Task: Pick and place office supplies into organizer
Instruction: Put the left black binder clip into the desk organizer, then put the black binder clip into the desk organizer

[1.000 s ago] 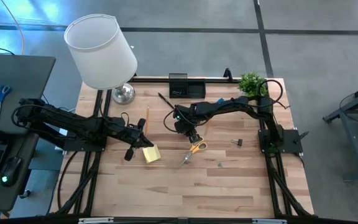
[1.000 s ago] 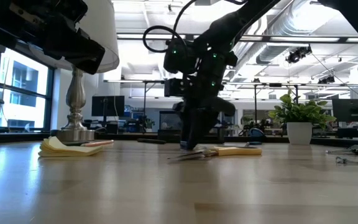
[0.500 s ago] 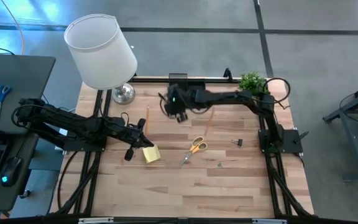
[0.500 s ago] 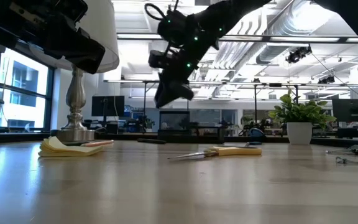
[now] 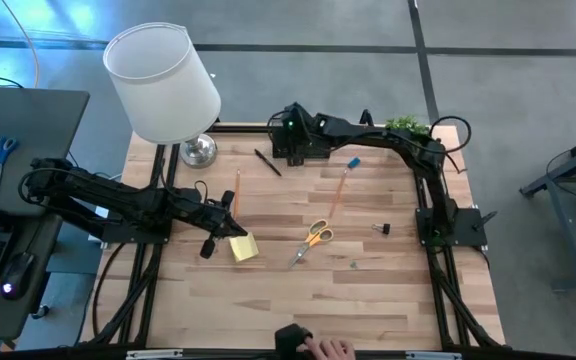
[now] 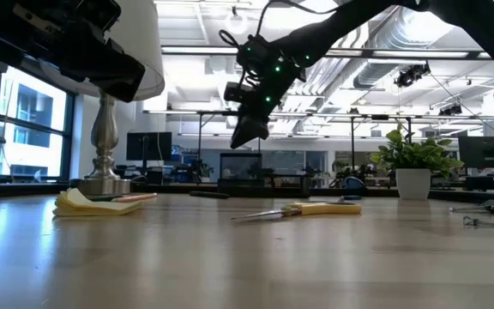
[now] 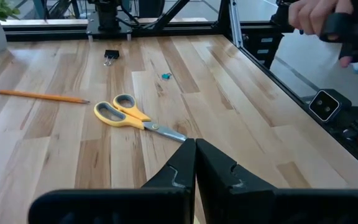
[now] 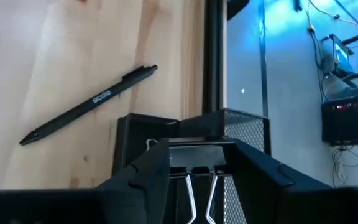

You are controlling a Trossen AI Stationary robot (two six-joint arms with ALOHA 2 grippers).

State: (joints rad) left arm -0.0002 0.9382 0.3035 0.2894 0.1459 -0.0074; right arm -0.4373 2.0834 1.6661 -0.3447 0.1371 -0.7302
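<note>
My right gripper (image 5: 291, 143) (image 8: 199, 163) hangs above the black organizer (image 5: 319, 149) (image 8: 243, 126) at the table's far edge, shut on a black binder clip (image 8: 197, 154). On the wood lie a black pen (image 5: 267, 162) (image 8: 89, 103), two orange pencils (image 5: 237, 187) (image 5: 336, 190), a blue eraser (image 5: 353, 162), orange-handled scissors (image 5: 315, 237) (image 7: 124, 114) and another binder clip (image 5: 381, 229). My left gripper (image 5: 230, 228) (image 7: 195, 160) waits shut beside the yellow sticky-note pad (image 5: 244, 247). My right gripper pinches the binder clip's black body (image 8: 199, 153) between its two fingers, one at each end. The fingers slant down toward the table's left side. The clip is lifted clear above the organizer, and its wire handles (image 8: 191, 193) point back toward the wrist.
A white-shaded lamp (image 5: 163, 80) stands at the far left corner and a small green plant (image 5: 405, 130) at the far right. A person's hand (image 5: 326, 349) with a dark object shows at the near edge. A tiny item (image 5: 353, 264) lies right of the scissors.
My right gripper has risen from beside the scissors and gone toward the table's far edge until it hangs over the organizer, tipping from pointing down to a slant. A person's hand has come into view at the near edge.
</note>
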